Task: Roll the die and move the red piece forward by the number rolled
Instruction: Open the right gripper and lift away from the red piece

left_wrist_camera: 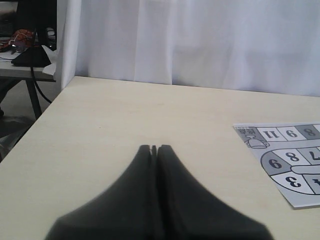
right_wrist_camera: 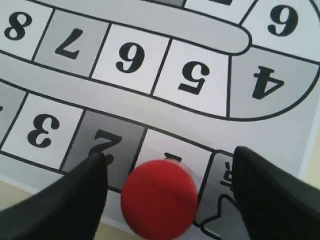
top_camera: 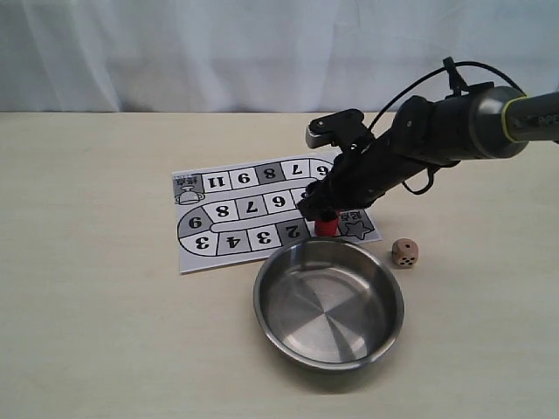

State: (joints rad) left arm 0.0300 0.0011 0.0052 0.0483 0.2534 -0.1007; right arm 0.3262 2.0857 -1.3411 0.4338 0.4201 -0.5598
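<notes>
The red piece [top_camera: 326, 226] [right_wrist_camera: 159, 196] stands upright on square 1 of the paper game board [top_camera: 229, 234] [right_wrist_camera: 150, 75], beside the star start square. My right gripper [top_camera: 316, 213] [right_wrist_camera: 167, 195] hangs just over it, open, one finger on each side with gaps to the piece. The die [top_camera: 404, 253] lies on the table to the right of the board, near the bowl's rim, showing several pips. My left gripper [left_wrist_camera: 154, 149] is shut with nothing in it, raised well over bare table left of the board [left_wrist_camera: 290, 160]; it is out of the exterior view.
A steel bowl [top_camera: 328, 347] sits in front of the board, close to the red piece and the die. White curtain runs behind the table. In the left wrist view the table's left edge [left_wrist_camera: 45, 110] drops off toward a side desk.
</notes>
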